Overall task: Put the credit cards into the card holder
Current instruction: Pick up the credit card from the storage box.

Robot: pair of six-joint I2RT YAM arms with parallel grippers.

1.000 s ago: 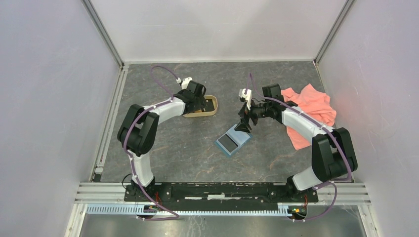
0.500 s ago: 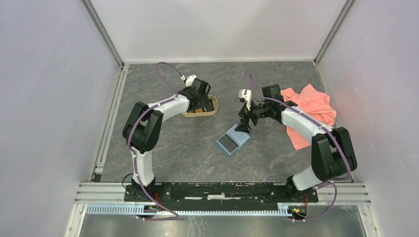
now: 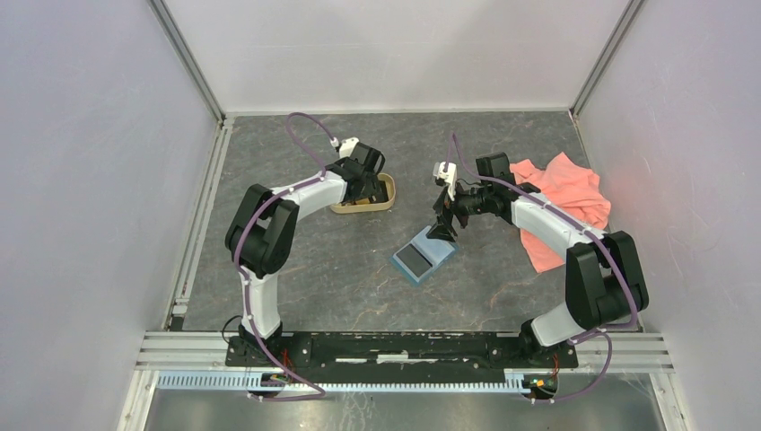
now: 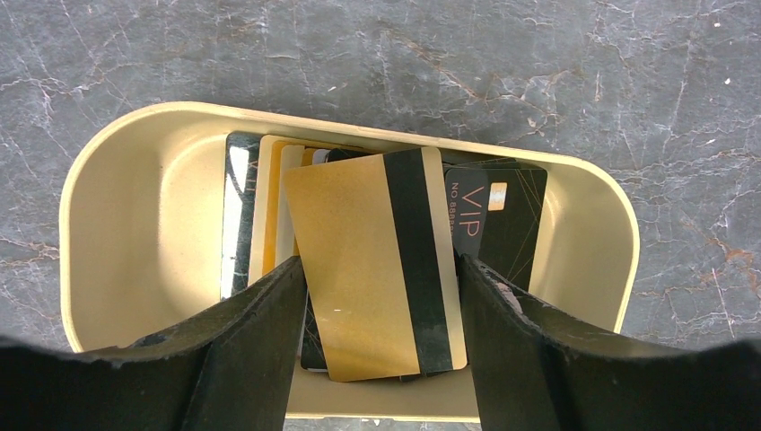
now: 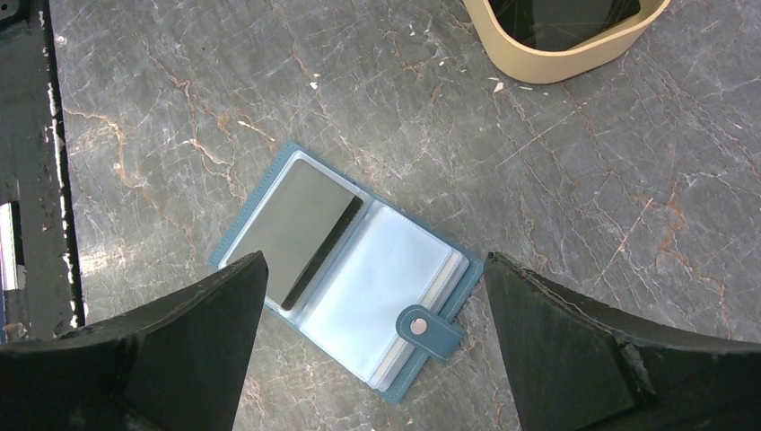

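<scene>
The credit cards lie stacked in a tan oval tray (image 4: 135, 224). A gold card with a black stripe (image 4: 359, 269) is on top, a black VIP card (image 4: 502, 224) beside it. My left gripper (image 4: 381, 269) reaches down into the tray (image 3: 388, 202), its fingers pressed against the gold card's two long edges. The teal card holder (image 5: 359, 278) lies open on the table (image 3: 424, 255), a dark card (image 5: 301, 229) in its left pocket. My right gripper (image 5: 375, 260) hovers wide open just above it, holding nothing.
A pink cloth (image 3: 565, 202) lies crumpled at the right, under the right arm. The tray's rim (image 5: 565, 54) shows at the top of the right wrist view. White walls enclose the grey marble table on three sides.
My left gripper has shifted a little to the right over the tray and its jaws have narrowed onto the gold card. The right arm and the card holder have not moved.
</scene>
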